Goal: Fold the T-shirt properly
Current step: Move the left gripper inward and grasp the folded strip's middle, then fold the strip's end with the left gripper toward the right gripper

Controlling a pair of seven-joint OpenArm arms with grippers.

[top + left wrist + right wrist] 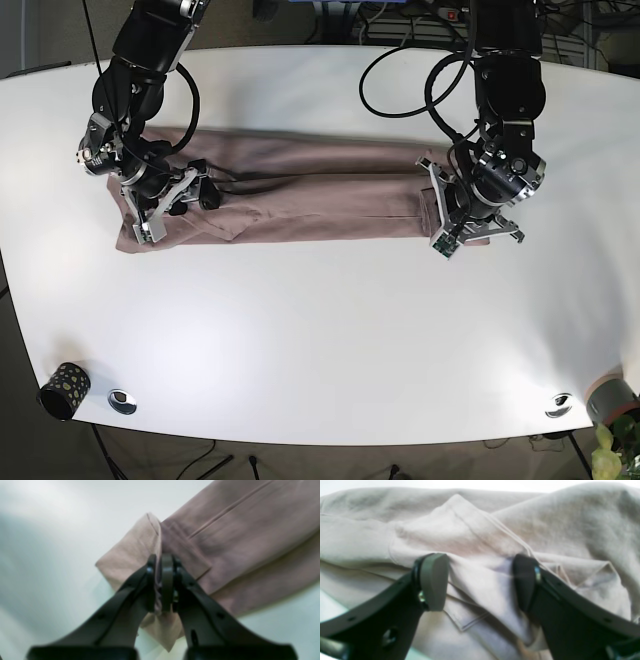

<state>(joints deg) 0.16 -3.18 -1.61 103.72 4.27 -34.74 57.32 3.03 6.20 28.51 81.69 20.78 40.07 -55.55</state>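
1. Left arm: on the right side of the base view, reaching down from the far edge, wrist bent over.
2. Left gripper [161,580]: jaws pressed together, fabric pinched between the pads.
3. Right arm: on the left side of the base view, angled down.
4. Right gripper [480,582]: jaws spread wide, pads apart, cloth lying in the gap.

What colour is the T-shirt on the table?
The T-shirt is dusty pink-brown, plain; the base view shows it best.

Both wrist views blurred; T-shirt [250,542] cropped at frame edges.
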